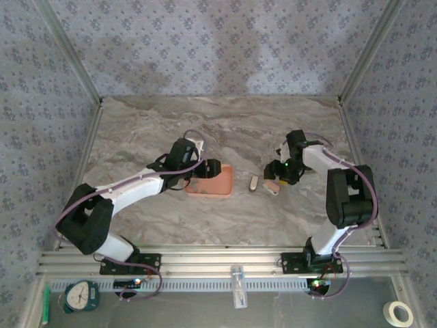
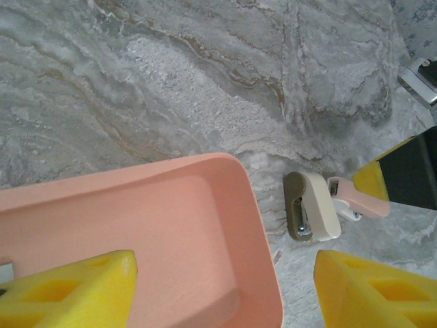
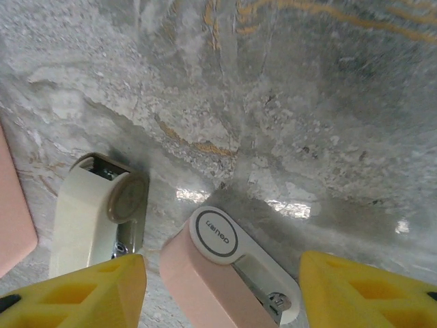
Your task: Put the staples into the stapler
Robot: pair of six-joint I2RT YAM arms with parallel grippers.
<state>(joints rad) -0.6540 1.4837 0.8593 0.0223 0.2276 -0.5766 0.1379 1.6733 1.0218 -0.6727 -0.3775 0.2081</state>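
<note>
Two open end effectors: my right end effector is nearer, the stapler lying slantwise between its fingers; left end effector hovers over the tray.

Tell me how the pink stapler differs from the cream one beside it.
Colour: the pink stapler has a pink body and white base; the cream stapler has taupe trim. Marking: the pink stapler's round white end carries a printed logo; the cream stapler's round cap is plain taupe. Place: the cream stapler lies nearer the tray, the pink stapler beyond it. Shared: both are small, show some metal, and lie on the table.
</note>
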